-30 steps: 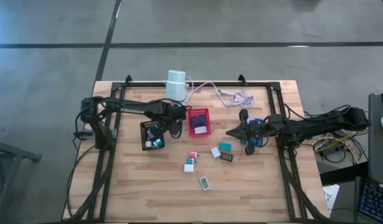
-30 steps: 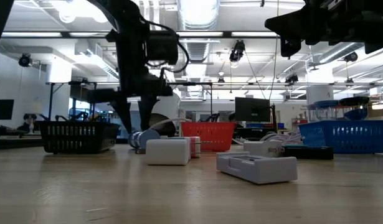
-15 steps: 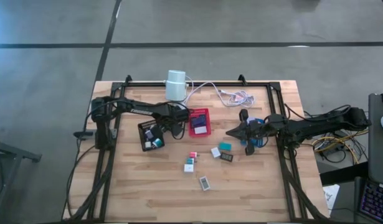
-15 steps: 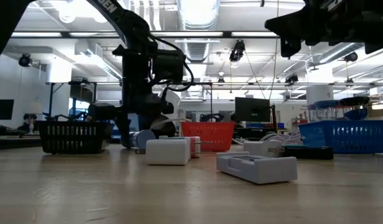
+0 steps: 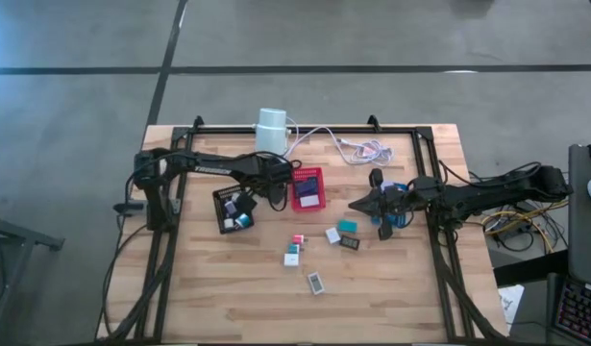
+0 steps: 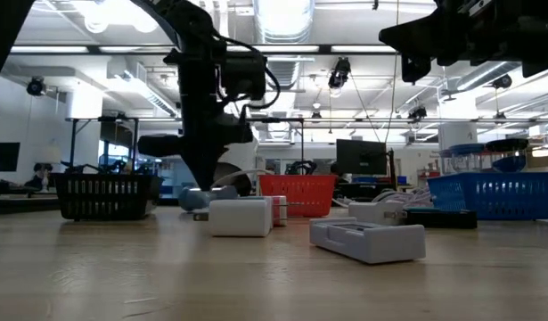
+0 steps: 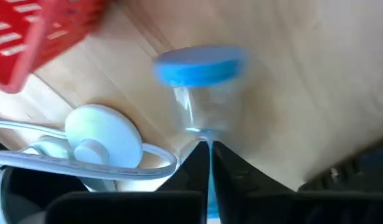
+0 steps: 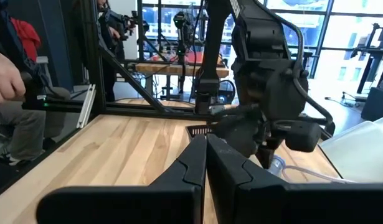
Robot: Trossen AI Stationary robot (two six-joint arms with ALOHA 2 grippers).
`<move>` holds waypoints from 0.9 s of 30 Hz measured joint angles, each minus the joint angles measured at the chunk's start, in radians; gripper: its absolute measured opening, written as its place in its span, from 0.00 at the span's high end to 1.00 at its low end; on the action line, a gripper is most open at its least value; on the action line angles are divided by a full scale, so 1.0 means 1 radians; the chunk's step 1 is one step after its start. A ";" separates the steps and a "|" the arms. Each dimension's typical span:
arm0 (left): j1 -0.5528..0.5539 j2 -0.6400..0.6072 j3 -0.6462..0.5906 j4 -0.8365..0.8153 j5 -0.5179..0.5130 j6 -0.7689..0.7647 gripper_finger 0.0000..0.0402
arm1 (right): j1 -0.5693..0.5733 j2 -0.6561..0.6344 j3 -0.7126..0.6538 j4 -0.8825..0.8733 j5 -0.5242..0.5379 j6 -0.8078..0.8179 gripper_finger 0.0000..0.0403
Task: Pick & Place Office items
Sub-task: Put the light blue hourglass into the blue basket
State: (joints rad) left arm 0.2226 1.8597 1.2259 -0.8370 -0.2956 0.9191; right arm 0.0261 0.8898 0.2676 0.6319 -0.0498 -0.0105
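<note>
Left tool is low over the bench, between the black tray and the red tray, near mid-bench toward the back edge. Fingers are closed. In the left wrist view the tips meet right at the narrow middle of a clear piece with blue caps at both ends, lying on the wood. Can't tell whether it is actually pinched.

Right tool is raised over the bench right of centre, fingers closed, nothing in it. Its arm crosses above the blue tray near the right edge.

The black tray holds small white, teal and purple pieces. The red tray holds a dark piece with pale marks, not readable.

Loose pieces lie mid-bench:
- teal block
- white block, just beside the teal block
- black block
- pink piece
- white-and-teal pair, just nearside of the pink piece
- white piece with a dark panel, alone and nearest the front edge

White cylinder stands at the back edge, and its cable loops along that edge toward the right.

White lettering runs along the left arm, reading "TROSSEN". No other writing is legible on the items or trays.

A person's hand shows beyond the bench in the right wrist view.
</note>
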 joint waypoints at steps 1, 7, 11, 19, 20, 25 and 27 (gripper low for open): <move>0.000 -0.006 0.000 -0.001 0.012 -0.006 0.99 | 0.000 0.000 0.000 0.000 0.000 0.001 0.98; -0.003 -0.036 -0.001 -0.007 0.095 -0.067 1.00 | 0.000 0.000 0.000 -0.003 0.000 0.003 0.98; 0.005 -0.046 0.010 -0.010 0.096 -0.223 0.98 | 0.000 0.000 0.000 -0.005 0.000 0.007 0.98; 0.008 -0.051 0.060 -0.095 0.097 -0.510 0.84 | 0.000 0.000 0.000 -0.005 0.000 0.009 0.98; 0.009 -0.051 0.064 -0.109 0.100 -0.528 0.81 | 0.000 0.000 0.000 -0.005 0.000 0.011 0.98; 0.011 -0.051 0.062 -0.134 0.154 -0.551 0.62 | 0.000 0.000 0.000 -0.005 0.000 0.013 0.98; 0.011 -0.047 0.059 -0.132 0.146 -0.560 0.54 | 0.000 0.000 0.000 -0.005 0.000 0.023 0.98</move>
State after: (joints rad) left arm 0.2335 1.8127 1.2849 -0.9695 -0.1499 0.3590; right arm 0.0261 0.8898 0.2672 0.6273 -0.0502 0.0122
